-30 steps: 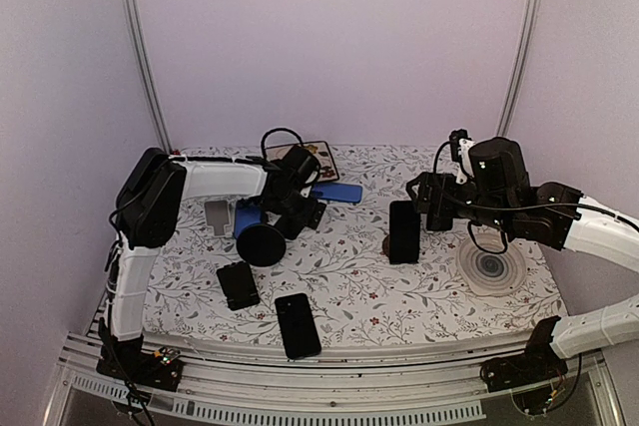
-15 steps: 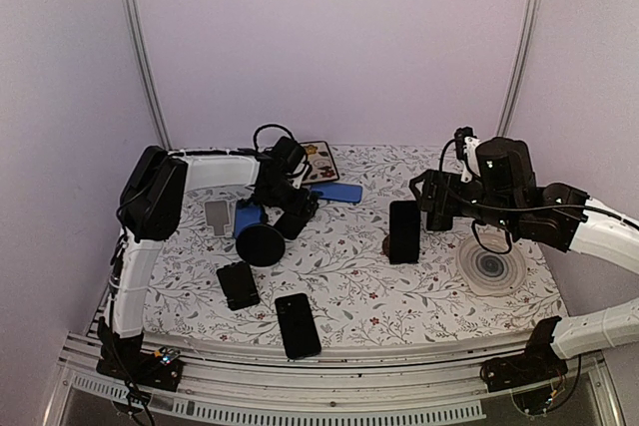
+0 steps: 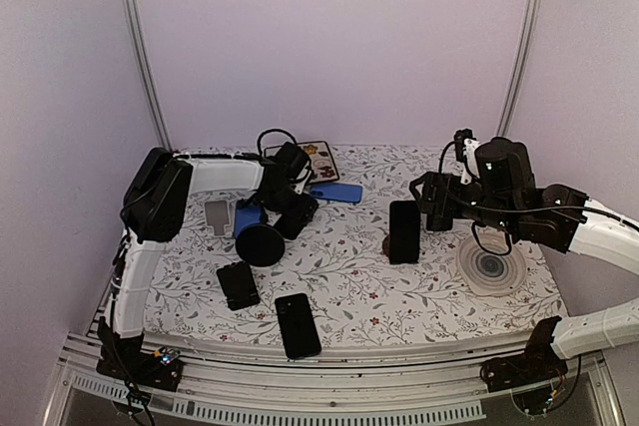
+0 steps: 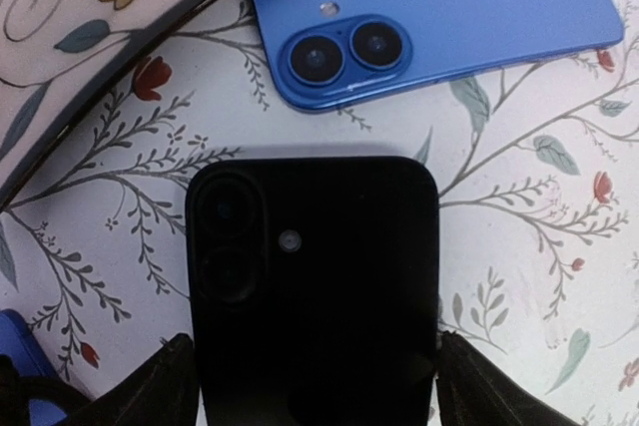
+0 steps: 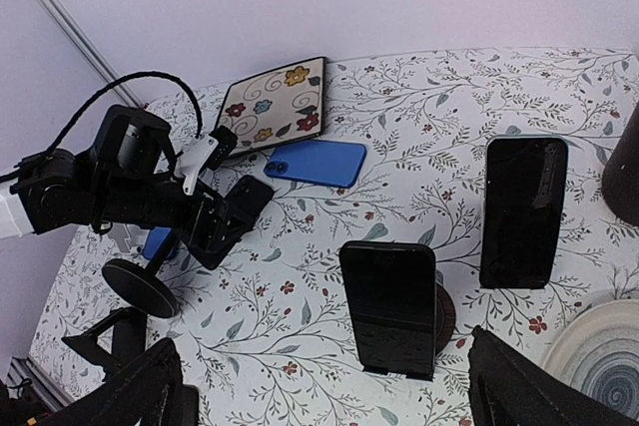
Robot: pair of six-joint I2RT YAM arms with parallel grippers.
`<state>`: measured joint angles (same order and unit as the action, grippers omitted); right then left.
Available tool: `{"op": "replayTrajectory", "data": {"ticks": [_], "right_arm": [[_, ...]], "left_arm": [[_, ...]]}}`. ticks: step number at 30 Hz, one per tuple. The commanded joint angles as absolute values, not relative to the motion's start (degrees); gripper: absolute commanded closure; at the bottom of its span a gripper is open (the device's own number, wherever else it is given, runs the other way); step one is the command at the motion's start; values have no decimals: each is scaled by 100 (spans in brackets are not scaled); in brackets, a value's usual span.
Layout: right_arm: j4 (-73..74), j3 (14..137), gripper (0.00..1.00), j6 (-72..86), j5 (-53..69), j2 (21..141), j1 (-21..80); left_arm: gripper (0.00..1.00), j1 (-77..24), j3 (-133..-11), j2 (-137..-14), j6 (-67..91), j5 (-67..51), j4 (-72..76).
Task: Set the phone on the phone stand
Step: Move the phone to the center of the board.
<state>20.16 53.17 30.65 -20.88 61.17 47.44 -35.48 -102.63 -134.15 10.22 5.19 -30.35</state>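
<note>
My left gripper (image 3: pixel 291 203) is closing on a black phone (image 4: pixel 315 276), its camera side facing the wrist camera; the fingers (image 4: pixel 168 386) are at its two long edges. It lies on the flowered cloth, just behind a stand with a black round base (image 3: pixel 262 244) and a blue holder (image 3: pixel 246 216). In the right wrist view this phone (image 5: pixel 245 202) shows beside that stand (image 5: pixel 142 286). My right gripper (image 5: pixel 339 408) is open and empty, above and in front of another black phone (image 5: pixel 389 306) leaning upright on a brown stand (image 3: pixel 387 244).
A blue phone (image 4: pixel 439 17) lies face down just beyond the phone at my left gripper, next to a flowered tile (image 3: pixel 316 159). Two black phones (image 3: pixel 238 284) (image 3: pixel 298 324) lie near the front edge. Another black phone (image 5: pixel 524 209) stands upright at the right. A white round disc (image 3: pixel 491 266) lies under my right arm.
My left gripper has shifted slightly left and turned a little near the blue-holder stand. My right arm has drawn back slightly to the right.
</note>
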Motion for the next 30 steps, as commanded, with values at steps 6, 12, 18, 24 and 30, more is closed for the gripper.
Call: {"op": "replayTrajectory", "data": {"ticks": [6, 12, 18, 24, 30], "right_arm": [[1989, 5234, 1, 3111, -2140, 6038, 4718], [1962, 5235, 1, 3111, -2118, 6062, 4716], [1933, 5285, 1, 3096, -2079, 6141, 4715], [1883, 5323, 1, 3068, -2048, 6220, 4718], [1838, 5351, 1, 3042, -2030, 6292, 4713]], "left_arm": [[26, -3914, -9994, -13457, 1079, 742, -3270], [30, -4172, -9876, -13338, 1229, 782, -3261], [31, -4415, -9637, -13138, 1377, 808, -3181], [32, -4558, -9219, -12839, 1526, 796, -3014], [26, -4578, -8942, -12759, 1513, 850, -2962]]}}
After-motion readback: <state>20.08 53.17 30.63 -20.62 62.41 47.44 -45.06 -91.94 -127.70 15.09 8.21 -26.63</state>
